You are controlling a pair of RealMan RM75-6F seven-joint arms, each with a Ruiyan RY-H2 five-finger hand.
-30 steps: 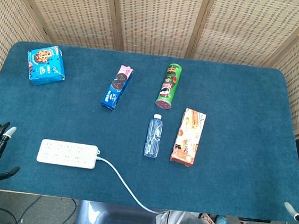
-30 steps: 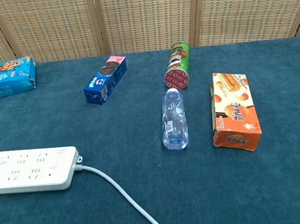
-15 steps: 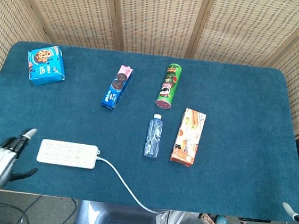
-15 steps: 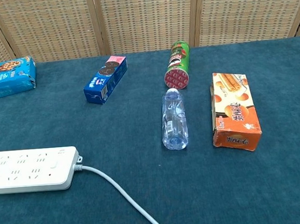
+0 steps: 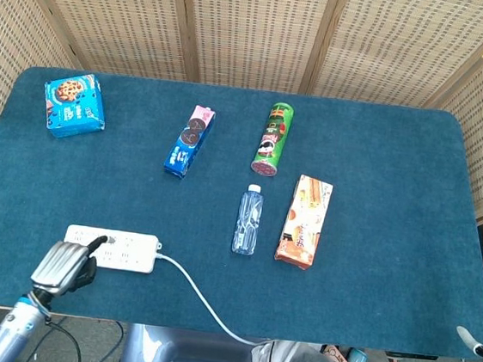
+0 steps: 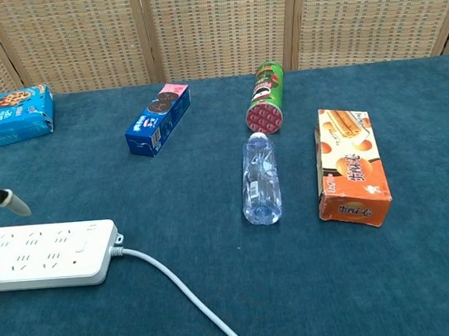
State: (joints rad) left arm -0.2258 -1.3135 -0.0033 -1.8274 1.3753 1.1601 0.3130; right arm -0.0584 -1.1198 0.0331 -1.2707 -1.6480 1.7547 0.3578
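- We've got a dark teal-blue table cloth (image 5: 396, 189) under everything.
- Power strip (image 5: 122, 250): plain white, white cord too.
- Left hand (image 5: 63, 267): silver-grey with black fingers.
- Cookie box (image 5: 74, 105): bright blue with brown cookies printed on it.
- Slim biscuit pack (image 5: 189, 141): blue with a pink end.
- Chips can (image 5: 273, 138): green, red lid.
- Bottle (image 5: 248, 221): clear, white cap.
- Wafer box (image 5: 304, 220): orange and cream.
- Screen (image 5: 258, 27) behind: tan woven wicker.

Green chip can (image 6: 265, 97): "Pringles" on its side. Blue cookie pack (image 6: 157, 119): "OREO". Orange box (image 6: 350, 165): print not readable.
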